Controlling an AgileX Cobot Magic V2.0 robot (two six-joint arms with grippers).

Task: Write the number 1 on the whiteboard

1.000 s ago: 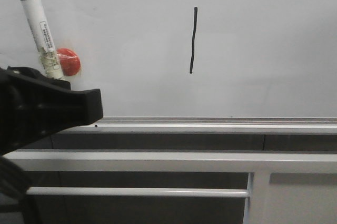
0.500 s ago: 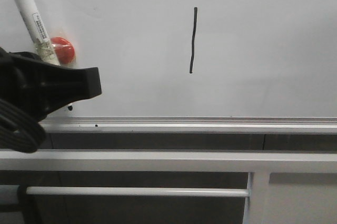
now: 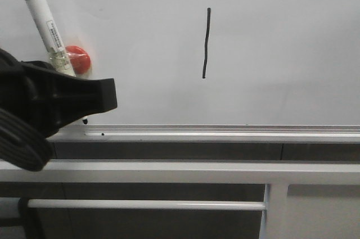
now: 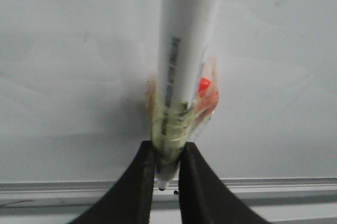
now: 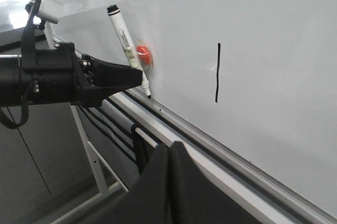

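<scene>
The whiteboard (image 3: 281, 53) fills the back of the front view. On it stands the number 1 (image 3: 206, 42), a thin black vertical stroke, which also shows in the right wrist view as the number 1 (image 5: 217, 72). My left gripper (image 3: 79, 98) is shut on a white marker pen (image 3: 48, 28) near its tip, well to the left of the stroke. The pen (image 4: 187, 60) points down between the left gripper (image 4: 167, 155) fingers, its tip just above the tray rail. A red lump under clear tape (image 3: 77, 60) clings to the pen. My right gripper (image 5: 171, 146) is shut on nothing, below the rail.
A silver tray rail (image 3: 225, 134) runs along the board's lower edge, with a tiny black dot (image 3: 102, 134) on it. Grey metal bars (image 3: 169, 171) cross below. The board's stand frame (image 5: 89, 155) is beneath my left arm (image 5: 52, 79).
My left gripper with the pen first rose up and left, then came back down and to the right. The stroke and the right gripper look unchanged.
</scene>
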